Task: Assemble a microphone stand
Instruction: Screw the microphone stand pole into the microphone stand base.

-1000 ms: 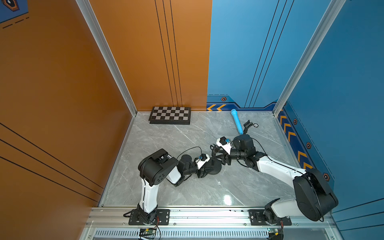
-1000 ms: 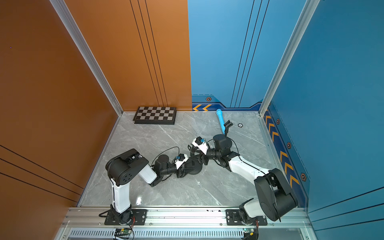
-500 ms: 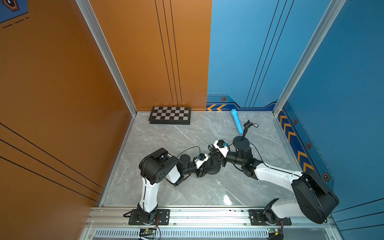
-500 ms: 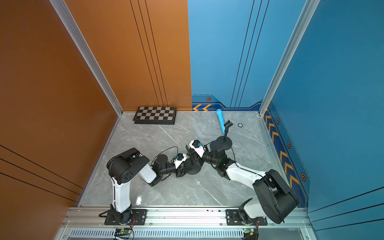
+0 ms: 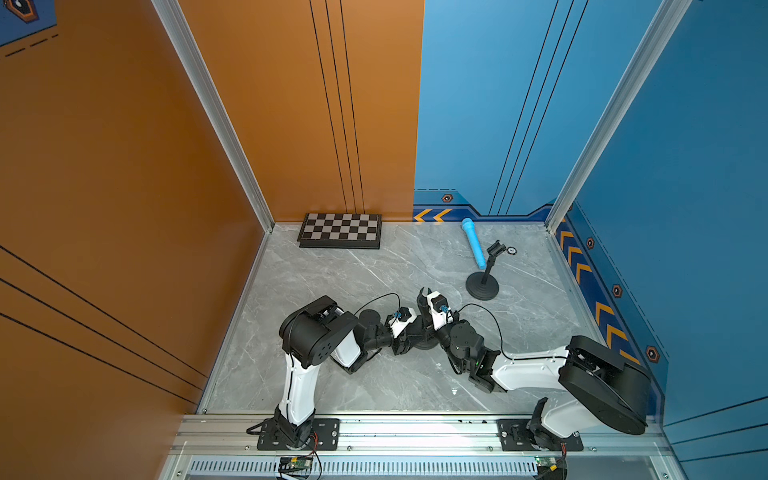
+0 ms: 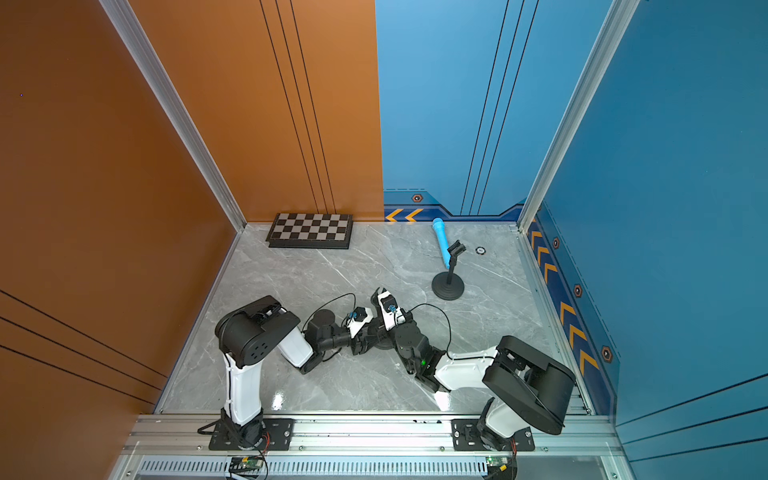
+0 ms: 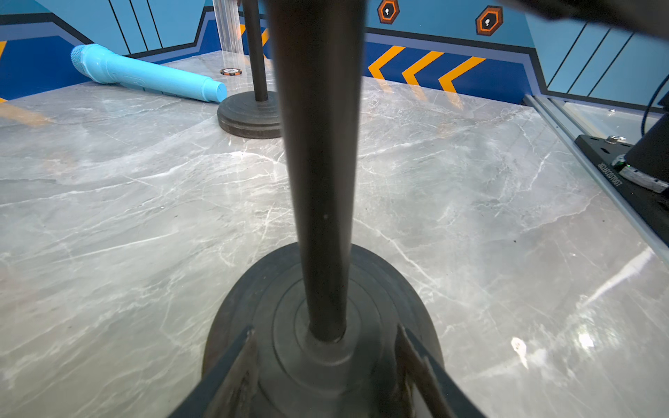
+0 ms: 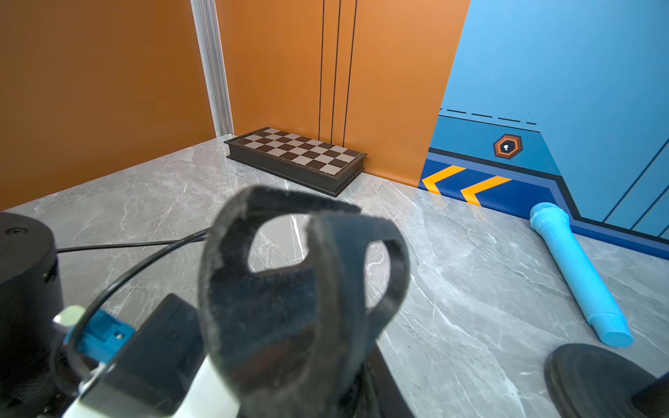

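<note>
A black stand stands between my arms at the middle of the floor. In the left wrist view its round base [image 7: 253, 289] lies between my left gripper's [image 7: 324, 330] fingers, which are part open and do not grip it, and its pole [image 7: 318, 144] rises from the centre. My right gripper [image 5: 424, 301] is shut on the black clip [image 8: 300, 282] at the pole's top. In both top views the arms hide most of this stand. A second black stand [image 5: 482, 286] with its own clip [image 5: 496, 248] stands at the back right, and next to it lies the blue microphone [image 5: 473, 243].
A folded chessboard [image 5: 340, 231] lies against the back wall. A small round chip [image 5: 511, 250] sits behind the second stand. The side walls close the floor in, and the arm bases stand on the front rail [image 5: 415, 432].
My right gripper has shut on the clip. The right arm has drawn leftward and toward the front, uncovering the second stand's base. The left arm has stayed put.
</note>
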Tool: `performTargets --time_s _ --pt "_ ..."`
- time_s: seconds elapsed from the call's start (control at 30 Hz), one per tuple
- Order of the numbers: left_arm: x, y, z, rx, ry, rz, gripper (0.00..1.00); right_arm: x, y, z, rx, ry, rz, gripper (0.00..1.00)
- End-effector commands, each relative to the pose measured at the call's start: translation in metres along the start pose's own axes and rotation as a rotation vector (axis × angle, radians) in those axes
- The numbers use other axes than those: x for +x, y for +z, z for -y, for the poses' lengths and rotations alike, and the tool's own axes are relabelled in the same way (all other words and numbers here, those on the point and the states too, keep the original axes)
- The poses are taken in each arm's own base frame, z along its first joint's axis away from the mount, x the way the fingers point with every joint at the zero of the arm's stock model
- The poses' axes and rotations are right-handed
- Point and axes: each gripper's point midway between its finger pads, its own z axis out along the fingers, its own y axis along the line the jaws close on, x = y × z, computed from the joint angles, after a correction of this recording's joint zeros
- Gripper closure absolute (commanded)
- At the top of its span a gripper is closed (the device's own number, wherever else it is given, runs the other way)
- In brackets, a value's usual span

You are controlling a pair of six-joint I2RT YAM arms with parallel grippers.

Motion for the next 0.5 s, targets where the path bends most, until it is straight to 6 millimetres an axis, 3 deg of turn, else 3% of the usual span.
performTargets --time_s 0.0,0.1,0.2,0.33,0.37,0.47 --pt "0.059 -0.010 0.000 -0.034 -0.124 -0.184 0.38 0.017 0.000 0.028 0.124 -0.078 -0.087 0.97" --pt "0.057 -0.011 -0.001 -0.042 -0.114 -0.181 0.38 0.010 -0.004 0.009 -0.047 -0.116 -0.108 0.79" --pt "0.055 -0.013 -0.001 -0.040 -0.107 -0.178 0.38 0.003 -0.015 -0.001 -0.241 -0.125 -0.119 0.51" --pt "0.057 -0.013 0.000 -0.033 -0.109 -0.180 0.39 -0.004 -0.025 -0.002 -0.433 -0.117 -0.146 0.44" --pt "0.057 -0.013 0.001 -0.028 -0.110 -0.180 0.39 -0.006 -0.022 0.008 -0.454 -0.107 -0.160 0.43" --pt "0.057 -0.013 0.002 -0.023 -0.111 -0.180 0.40 -0.009 -0.026 -0.001 -0.615 -0.114 -0.187 0.43"
